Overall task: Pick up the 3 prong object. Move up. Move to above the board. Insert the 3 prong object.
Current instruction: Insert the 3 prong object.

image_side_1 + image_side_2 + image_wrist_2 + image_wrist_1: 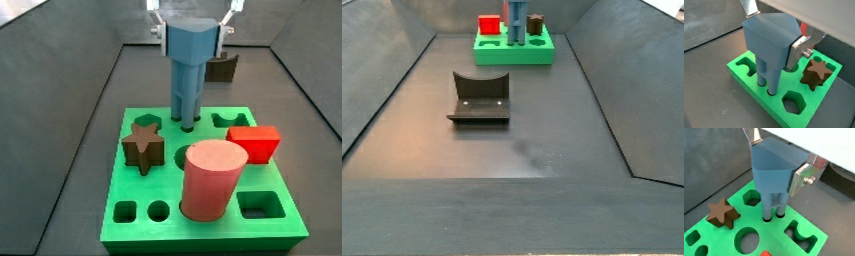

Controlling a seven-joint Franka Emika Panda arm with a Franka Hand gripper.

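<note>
- Steel-blue plastic, the 3 prong object (189, 62) stands upright over the board (140, 190), its wider head uppermost and its narrow legs reaching down to the green surface.
- In both wrist views the prong tips (773, 214) sit in small round holes in the board (697, 235) (how deep they go cannot be told).
- Clamped on the head of the piece is the gripper (191, 22); a silver finger (799, 49) presses flat against one side of the 3 prong object (769, 40), and another finger (749, 7) shows at the opposite side.
- A dark brown star piece (143, 143) stands in the board just beside the prongs; it also shows in a wrist view (723, 212).
- A red block (254, 142) sits on the board on the other side of the prongs, and a fat pink cylinder (210, 180) stands upright nearer the camera.
- In a side view the board (492, 50) lies at the far end of the grey floor, well apart from the fixture (478, 97).
- A dark block (222, 66) rests on the floor behind the board.
</note>
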